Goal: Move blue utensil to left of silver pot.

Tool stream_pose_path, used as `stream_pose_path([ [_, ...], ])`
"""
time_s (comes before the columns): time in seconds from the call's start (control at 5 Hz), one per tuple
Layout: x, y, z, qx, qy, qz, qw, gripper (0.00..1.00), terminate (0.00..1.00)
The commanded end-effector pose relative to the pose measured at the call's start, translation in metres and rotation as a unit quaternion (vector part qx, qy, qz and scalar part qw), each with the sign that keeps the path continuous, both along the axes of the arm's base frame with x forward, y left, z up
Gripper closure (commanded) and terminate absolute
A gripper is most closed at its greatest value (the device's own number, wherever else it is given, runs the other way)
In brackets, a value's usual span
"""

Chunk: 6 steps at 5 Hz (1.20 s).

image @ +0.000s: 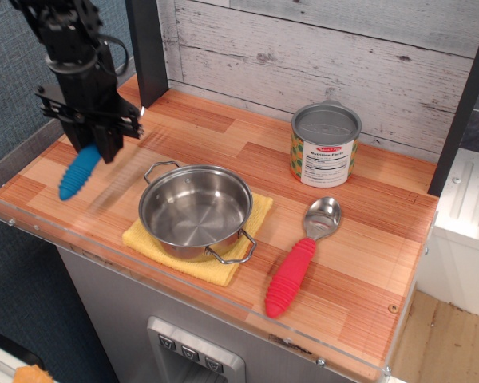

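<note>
Here blue utensil [80,172] slants, handle down-left.

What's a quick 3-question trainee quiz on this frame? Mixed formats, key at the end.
1. True or false: the blue utensil is held in the gripper, jaws closed on its upper end.
2. What lies under the silver pot? A) yellow cloth B) plate C) bare wood
3. Which object lies right of the pot, below the tin can?

Key: 1. True. 2. A, the yellow cloth. 3. The red-handled spoon.
</note>
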<state>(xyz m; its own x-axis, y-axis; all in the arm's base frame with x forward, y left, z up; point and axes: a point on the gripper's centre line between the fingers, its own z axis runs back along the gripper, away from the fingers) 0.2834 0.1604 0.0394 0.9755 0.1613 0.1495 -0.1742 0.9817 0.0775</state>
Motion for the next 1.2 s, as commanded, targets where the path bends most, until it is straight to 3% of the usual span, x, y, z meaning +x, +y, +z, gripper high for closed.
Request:
stream_pose_path([
  [0.0,0.007,0.003,-0.003,0.001,-0.015,-0.031,0.9994,1.0,0.0],
  [0.8,-0.006,-0.005,-0.011,-0.029,-0.004,-0.041,0.9988,1.0,0.0],
  [1.0,-0.007,-0.003,-0.01,-0.029,0.001,-0.036,0.9989,0.0,0.0],
])
